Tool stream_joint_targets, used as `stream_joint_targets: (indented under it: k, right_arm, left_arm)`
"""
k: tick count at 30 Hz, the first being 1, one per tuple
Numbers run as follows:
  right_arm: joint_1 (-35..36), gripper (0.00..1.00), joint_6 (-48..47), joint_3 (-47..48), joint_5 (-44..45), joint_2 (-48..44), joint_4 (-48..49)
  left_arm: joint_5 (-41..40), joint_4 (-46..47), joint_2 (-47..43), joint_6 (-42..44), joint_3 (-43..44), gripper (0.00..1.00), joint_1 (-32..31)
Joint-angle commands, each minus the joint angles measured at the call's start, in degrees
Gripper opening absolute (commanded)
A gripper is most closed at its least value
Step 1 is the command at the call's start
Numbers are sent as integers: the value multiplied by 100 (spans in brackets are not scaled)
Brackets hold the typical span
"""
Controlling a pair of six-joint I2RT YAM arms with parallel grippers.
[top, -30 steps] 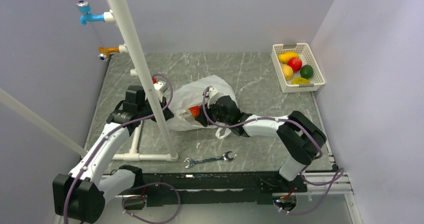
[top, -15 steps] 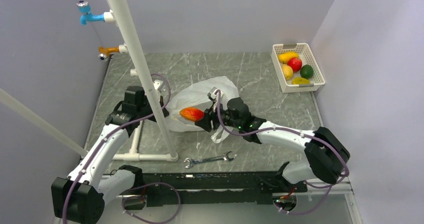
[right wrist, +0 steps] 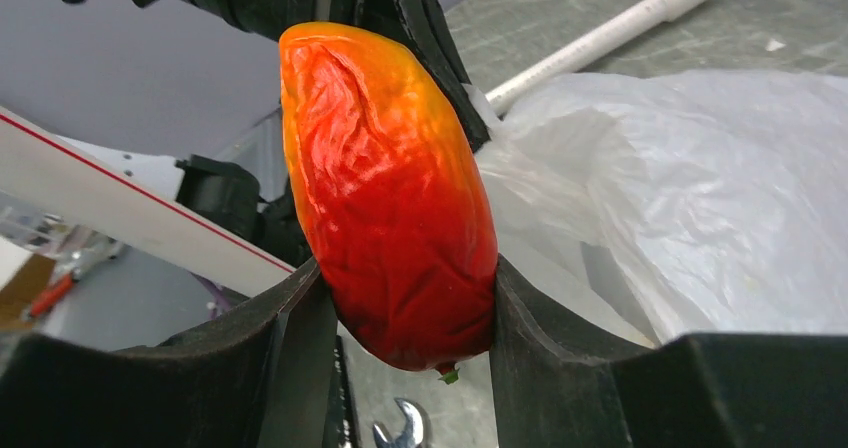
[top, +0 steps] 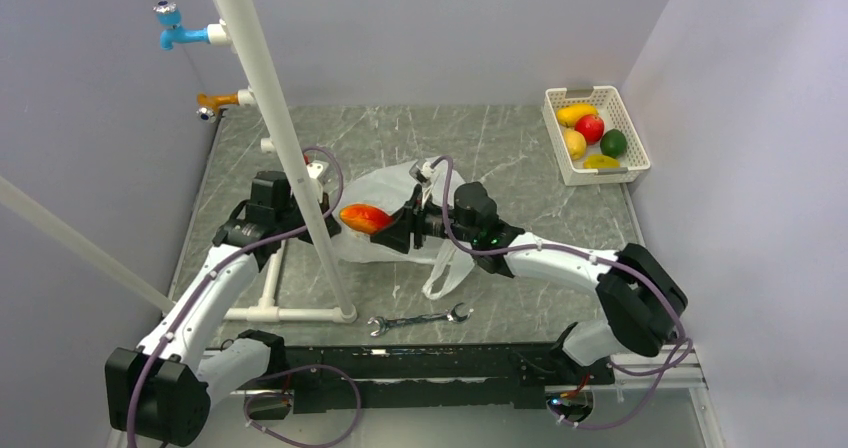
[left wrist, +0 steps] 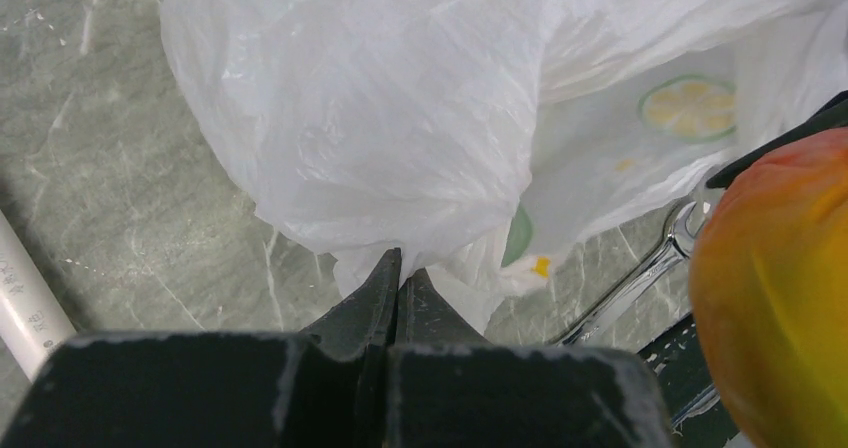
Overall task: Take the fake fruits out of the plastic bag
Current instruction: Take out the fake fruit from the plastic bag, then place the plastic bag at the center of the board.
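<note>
The white plastic bag (top: 400, 203) printed with citrus slices lies crumpled mid-table; it also shows in the left wrist view (left wrist: 400, 118) and the right wrist view (right wrist: 700, 188). My left gripper (left wrist: 398, 268) is shut, pinching an edge of the bag; in the top view it sits behind the white pipe (top: 310, 200). My right gripper (right wrist: 400, 298) is shut on a red-orange mango-like fake fruit (right wrist: 385, 188) and holds it in the air above the bag's left part (top: 365, 218). The fruit also shows at the right edge of the left wrist view (left wrist: 775, 288).
A white lattice basket (top: 597, 136) with several fruits stands at the back right. A white PVC pipe frame (top: 290, 168) with blue and orange taps rises at the left. A metal wrench (top: 418, 319) lies near the front edge.
My right gripper has pulled the red-orange fruit out of the bag, lifted it and carried it left. The bag's handle now hangs below the right arm. My left gripper keeps its pinch.
</note>
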Motion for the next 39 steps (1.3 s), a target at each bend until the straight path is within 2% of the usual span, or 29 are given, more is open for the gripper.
stream_joint_targets:
  k: [1, 4, 10, 13, 17, 19, 21, 26, 27, 32, 34, 36, 39]
  right_arm:
    - [-20, 0, 754, 196, -702, 261, 921]
    - [-28, 0, 739, 122, -536, 118, 703]
    - [-316, 0, 235, 361, 521, -610, -614]
    - [-716, 0, -14, 542, 947, -827, -1174]
    - [-1566, 0, -169, 564, 1200, -1076, -1551]
    - [-2028, 0, -259, 628, 1328, -1084, -1783]
    - [-2330, 0, -384, 739, 1485, -1041, -2060]
    - [-3072, 0, -393, 874, 1877, -778, -2334]
    - [-3240, 0, -367, 893, 1938, -698, -2310]
    - [-3798, 0, -472, 1174, 3073, -190, -2417]
    - [-4033, 0, -486, 1340, 3358, 54, -2430]
    - [-4251, 0, -478, 1563, 3664, 302, -2512]
    - [-4573, 0, -438, 1970, 4055, 772, -2679]
  left_arm:
    - [-5, 117, -254, -48, 97, 0, 16]
    - [-182, 73, -302, -82, 109, 0, 20]
    - [-648, -103, -216, -202, 203, 0, 55]
    - [-783, -84, -286, -264, 191, 0, 100]
    - [-563, 25, -318, -353, 135, 2, 200]
    - [-455, 22, -267, -341, 165, 17, 237]
    - [-338, 20, -232, -315, 176, 26, 258]
    - [-287, 69, -341, -305, 132, 73, 284]
    - [-421, 45, -379, -313, 135, 78, 287]
    - [-902, -29, -719, -342, 130, 86, 415]
    - [-812, 69, -970, -324, 54, 88, 488]
    - [-692, 210, -1281, -282, -43, 93, 524]
    - [-615, 347, -1622, -229, -138, 93, 555]
